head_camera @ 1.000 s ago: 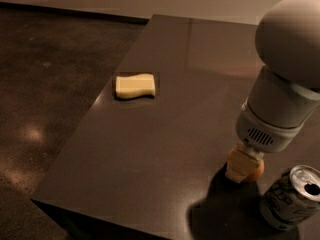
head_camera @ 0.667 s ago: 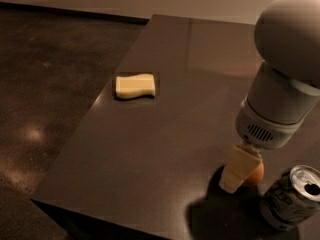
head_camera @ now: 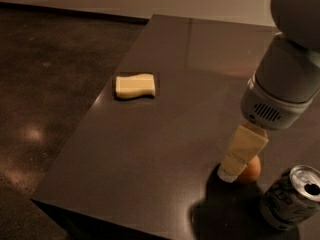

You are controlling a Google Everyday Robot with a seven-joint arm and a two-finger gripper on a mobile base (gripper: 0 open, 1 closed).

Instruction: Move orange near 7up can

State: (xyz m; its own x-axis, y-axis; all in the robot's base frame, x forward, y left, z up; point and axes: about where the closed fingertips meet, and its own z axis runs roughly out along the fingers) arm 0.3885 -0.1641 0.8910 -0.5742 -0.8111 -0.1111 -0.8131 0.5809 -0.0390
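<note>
Matt plastic jaws beside smooth orange (head_camera: 250, 170)

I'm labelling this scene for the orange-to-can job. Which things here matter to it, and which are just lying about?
Part of the job: orange, on the table close to the 7up can; gripper, low, just in front of the orange.
Just lying about: yellow sponge, farther back on the table.
</note>
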